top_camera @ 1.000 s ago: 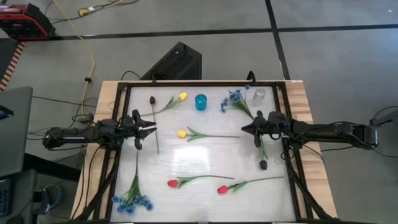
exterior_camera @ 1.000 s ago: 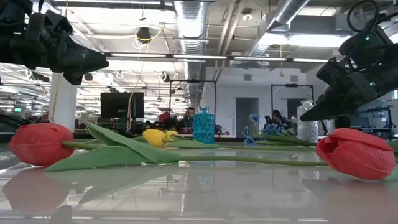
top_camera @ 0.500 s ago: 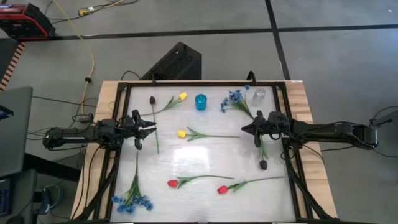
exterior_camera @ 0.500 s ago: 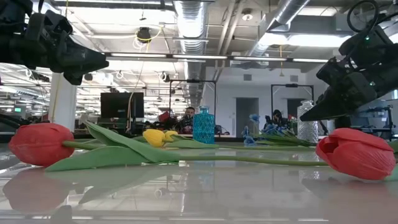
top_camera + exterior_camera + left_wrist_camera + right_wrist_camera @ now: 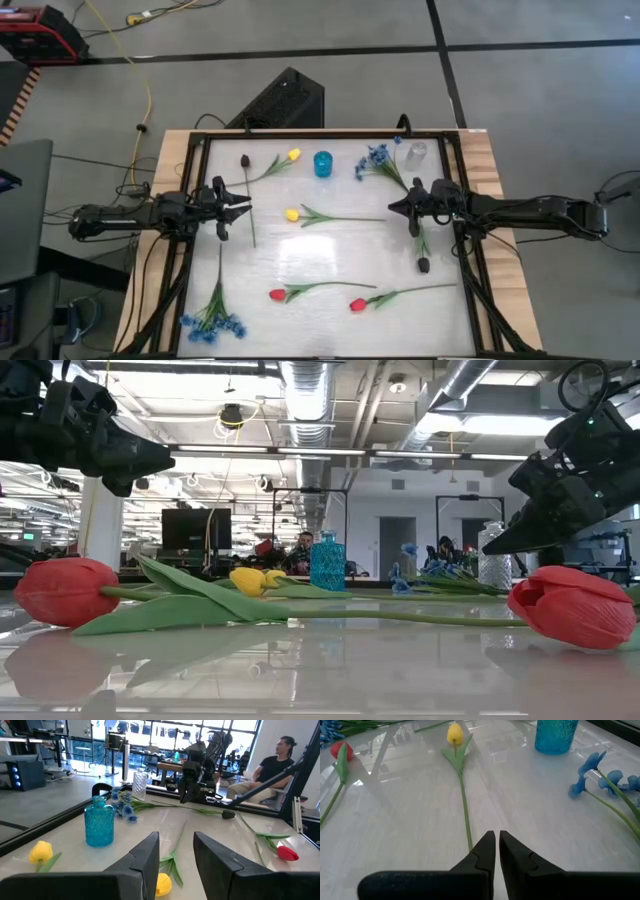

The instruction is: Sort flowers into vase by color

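Left claw (image 5: 238, 207): I see it hovering at the surface's (image 5: 330, 250) left edge, fingers (image 5: 150, 855) parted with a clear gap, holding nothing.
Right claw (image 5: 398, 208): I see it above the right side, fingers nearly together, holding nothing.
Flowers: two yellow tulips (image 5: 292, 214), two red tulips (image 5: 277, 295), two blue sprays (image 5: 212, 325) and two dark buds (image 5: 424, 265) lie scattered flat.
Vases: a blue vase (image 5: 323, 164) and a clear vase (image 5: 416, 153) stand upright at the far edge.

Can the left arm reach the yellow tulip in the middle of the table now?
Probably yes. The left gripper hangs open, facing the yellow tulip, with a dark bud's stem on the table between them.
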Robot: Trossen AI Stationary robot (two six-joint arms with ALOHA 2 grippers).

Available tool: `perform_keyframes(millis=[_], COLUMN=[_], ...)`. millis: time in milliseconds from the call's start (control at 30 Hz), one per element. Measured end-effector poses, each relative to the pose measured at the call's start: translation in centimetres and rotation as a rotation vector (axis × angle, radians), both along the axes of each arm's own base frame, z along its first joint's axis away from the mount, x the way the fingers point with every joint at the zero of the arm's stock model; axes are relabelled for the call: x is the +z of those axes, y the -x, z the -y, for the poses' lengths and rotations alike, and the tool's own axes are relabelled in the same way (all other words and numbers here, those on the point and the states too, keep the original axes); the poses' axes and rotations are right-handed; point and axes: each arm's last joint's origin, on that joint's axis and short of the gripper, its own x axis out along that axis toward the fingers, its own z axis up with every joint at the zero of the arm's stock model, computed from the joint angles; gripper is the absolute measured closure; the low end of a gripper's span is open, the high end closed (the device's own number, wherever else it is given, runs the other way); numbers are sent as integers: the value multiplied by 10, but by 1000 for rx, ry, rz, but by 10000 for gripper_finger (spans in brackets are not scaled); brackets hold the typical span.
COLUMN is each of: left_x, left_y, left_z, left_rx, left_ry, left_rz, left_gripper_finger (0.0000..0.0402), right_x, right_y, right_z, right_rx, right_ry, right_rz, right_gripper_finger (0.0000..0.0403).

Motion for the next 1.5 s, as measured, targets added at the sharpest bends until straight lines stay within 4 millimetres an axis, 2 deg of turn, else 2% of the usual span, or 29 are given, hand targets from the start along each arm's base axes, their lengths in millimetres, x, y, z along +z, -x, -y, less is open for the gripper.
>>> perform_keyframes(millis=[200, 367, 567, 800, 967, 1100, 1267, 1333, 1500], left_x=[0, 3, 3, 1, 4, 4, 1, 0, -4], left_y=[0, 0, 1, 0, -2, -9, -21, -26, -39], left_z=[0, 0, -2, -2, -2, -2, -1, -1, 1], left_rx=[0, 1, 52, 52, 51, 48, 30, -1, -65], left_ry=[5, 199, 218, 269, 237, 219, 212, 189, 149], left_rz=[2, 74, 85, 77, 94, 77, 39, 27, -76], left_gripper_finger=[292, 292, 292, 292, 292, 292, 292, 292, 292], right_x=[0, 1, 9, 43, 75, 93, 102, 102, 85], right_y=[0, -1, -4, -14, -24, -33, -41, -44, -50], right_z=[0, 0, 1, 7, 5, 7, 18, 24, 40], right_rx=[0, 0, -13, -87, 74, 96, -108, -205, -361], right_ry=[0, 5, -5, -167, -181, -216, -258, -262, -373], right_rz=[0, 14, 76, 289, 307, 186, -124, -256, -544], right_gripper_finger=[349, 349, 349, 349, 349, 349, 346, 339, 301])
